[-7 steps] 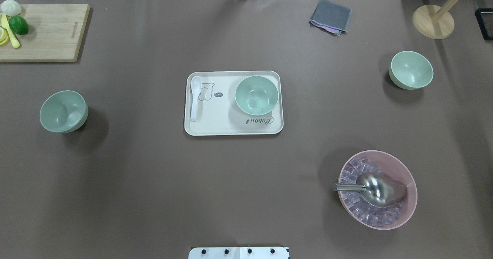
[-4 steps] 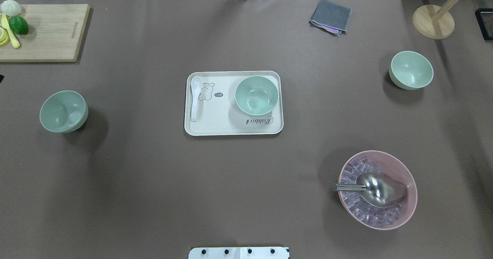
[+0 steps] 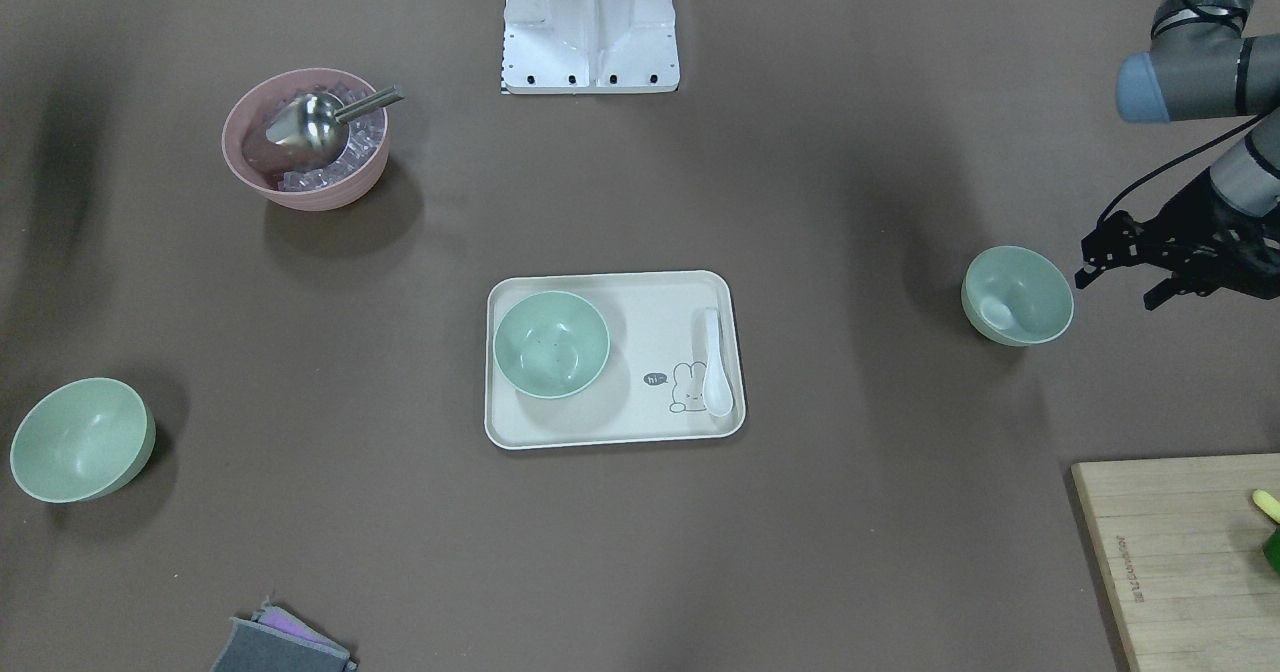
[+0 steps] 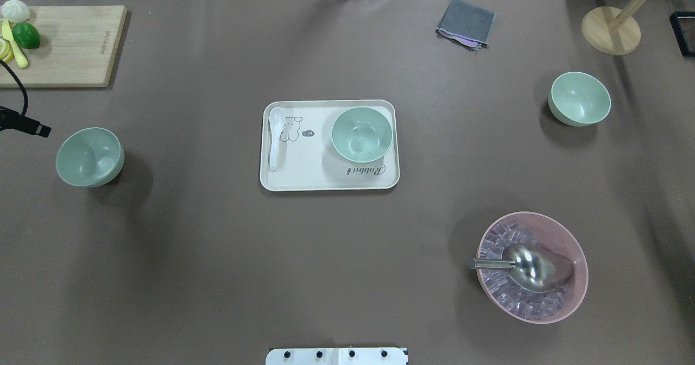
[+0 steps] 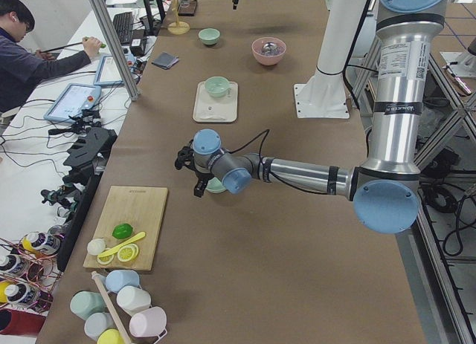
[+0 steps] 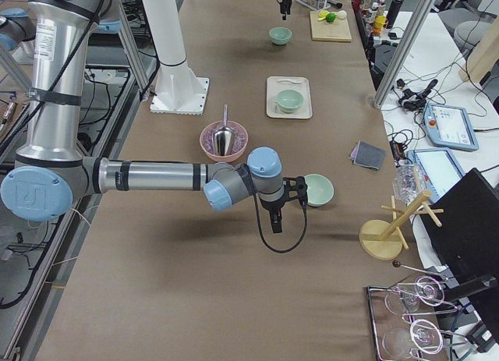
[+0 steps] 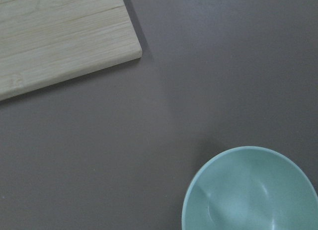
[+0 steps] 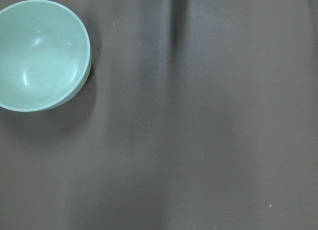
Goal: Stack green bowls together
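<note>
Overhead exterior view: we see the three green bowls all single, none nested. The left bowl [image 4: 89,157] sits near the bench's left edge, the middle bowl [image 4: 362,134] stands on the tray [image 4: 326,183] at the bench's centre, and the right bowl [image 4: 579,98] is toward the far right corner.

We judge the task to be at its first step, the approach. The left pincer [image 3: 1115,287] hangs just beside the left bowl on its outer side, toward the left edge. It is not touching the bowl, its fingers look spread, and it carries nothing. The right pincer [image 6: 279,209] is near the right bowl, and it is spread.

Next — as we read it — the left pincer must come in over the rim of the left bowl, with one finger inside the wall and one outside. It would then pinch, lift straight up and carry the bowl to the tray, lowering it centred into the middle bowl so that the rims seat evenly.
</note>
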Controlling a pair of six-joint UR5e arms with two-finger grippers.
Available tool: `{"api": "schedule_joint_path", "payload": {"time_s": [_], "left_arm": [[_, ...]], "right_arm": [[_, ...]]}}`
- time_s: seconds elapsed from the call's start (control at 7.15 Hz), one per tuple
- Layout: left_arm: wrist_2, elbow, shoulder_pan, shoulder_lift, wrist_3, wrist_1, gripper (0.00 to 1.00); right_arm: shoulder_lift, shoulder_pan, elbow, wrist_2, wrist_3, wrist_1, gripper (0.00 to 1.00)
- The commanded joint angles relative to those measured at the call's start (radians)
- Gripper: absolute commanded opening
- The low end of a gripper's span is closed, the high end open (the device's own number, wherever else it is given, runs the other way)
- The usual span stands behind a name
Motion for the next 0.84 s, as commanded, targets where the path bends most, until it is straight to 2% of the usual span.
{"api": "schedule_joint_path", "payload": {"time_s": [0.0,0.28,0.7], "left_arm": [[0.064,0.013,0.060,-0.001,-0.034,-0.003,0.62],[0.064,0.016,0.086,-0.001,-0.032,-0.005,0.45],[0.064,0.071,0.089,-0.002,-0.031,-0.067,0.31]], "right_arm": [[-0.001,-0.005,-0.001,-0.006,0.012,0.020,1.00],[-0.003,-0.005,-0.001,-0.008,0.012,0.021,1.00],[-0.006,-0.004,-0.001,-0.008,0.009,0.021,1.00]]}}
